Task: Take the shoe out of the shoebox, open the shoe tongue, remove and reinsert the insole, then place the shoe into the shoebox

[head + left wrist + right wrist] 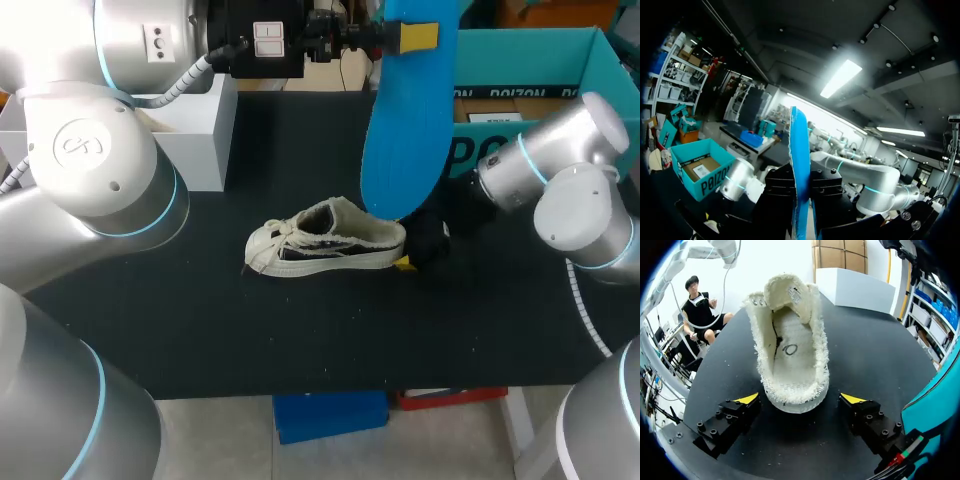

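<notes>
Squarely in the middle of the black surface (300,330) stands the shoe (325,240) on its sole, tongue pulled open, heel toward the right end effector (800,399), whose 2 fingers are spread to either side of the heel without touching it. The blue insole (405,130) hangs upright above the heel, pinched at its upper end by the left end effector (405,37). The teal shoebox (530,45) sits open at the far right, a white box (195,130) at the far left. A broad black stretch runs from the shoe to the front edge.
</notes>
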Tool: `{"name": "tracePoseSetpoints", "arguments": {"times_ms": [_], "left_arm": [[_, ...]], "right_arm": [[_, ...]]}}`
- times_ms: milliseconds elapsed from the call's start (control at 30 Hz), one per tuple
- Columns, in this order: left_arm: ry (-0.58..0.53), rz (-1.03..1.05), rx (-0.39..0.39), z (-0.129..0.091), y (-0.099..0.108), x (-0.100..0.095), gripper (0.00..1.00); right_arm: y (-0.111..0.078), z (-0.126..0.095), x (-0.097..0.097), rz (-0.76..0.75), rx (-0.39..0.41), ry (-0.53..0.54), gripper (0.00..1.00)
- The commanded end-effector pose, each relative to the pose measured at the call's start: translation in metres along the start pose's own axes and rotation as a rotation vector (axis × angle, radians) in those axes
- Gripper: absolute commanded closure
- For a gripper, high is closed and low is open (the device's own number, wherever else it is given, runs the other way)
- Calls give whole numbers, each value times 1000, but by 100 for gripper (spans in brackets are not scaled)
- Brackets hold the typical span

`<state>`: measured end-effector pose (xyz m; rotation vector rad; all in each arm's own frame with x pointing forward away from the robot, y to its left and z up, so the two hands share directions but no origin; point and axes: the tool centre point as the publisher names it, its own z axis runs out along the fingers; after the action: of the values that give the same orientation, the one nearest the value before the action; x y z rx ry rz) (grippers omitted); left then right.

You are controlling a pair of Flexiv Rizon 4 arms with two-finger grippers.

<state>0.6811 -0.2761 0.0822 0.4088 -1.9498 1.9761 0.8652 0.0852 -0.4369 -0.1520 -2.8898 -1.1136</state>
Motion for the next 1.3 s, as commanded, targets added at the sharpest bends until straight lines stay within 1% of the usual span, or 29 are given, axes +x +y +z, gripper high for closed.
{"name": "tracePoseSetpoints", "arguments": {"times_ms": [33,100,167,200,233,300,367,433,500,600,700,833,1067,1200,1300], "left_arm": [[-4,0,0,0,1,1,100],[-4,0,0,0,1,1,100],[-4,0,0,0,1,1,100],[-4,0,0,0,1,1,100],[-4,0,0,0,1,1,100],[-4,0,0,0,1,1,100],[-4,0,0,0,1,1,100],[-4,0,0,0,1,1,100],[-4,0,0,0,1,1,100],[-4,0,0,0,1,1,100],[-4,0,0,0,1,1,100],[-4,0,0,0,1,1,100],[-4,0,0,0,1,1,100],[-4,0,0,0,1,1,100],[-4,0,0,0,1,1,100]], "right_arm": [[20,-23,-5,7,320,25,0],[26,-25,-6,8,389,21,0],[31,-26,-9,14,421,20,0],[35,-26,-9,17,448,19,0],[40,-25,-10,9,495,29,0],[50,-25,-13,-24,544,23,0],[55,-24,-15,-31,585,-1,0],[59,-21,-16,-54,659,-8,0],[67,-19,-18,-78,714,-29,0],[73,-13,-20,-98,776,-43,0],[80,-6,-19,-119,821,-37,0],[89,2,-19,-147,860,-21,0],[101,14,-27,-181,857,-11,0],[105,22,-31,-192,856,-3,0],[104,27,-33,-197,853,8,0]]}}
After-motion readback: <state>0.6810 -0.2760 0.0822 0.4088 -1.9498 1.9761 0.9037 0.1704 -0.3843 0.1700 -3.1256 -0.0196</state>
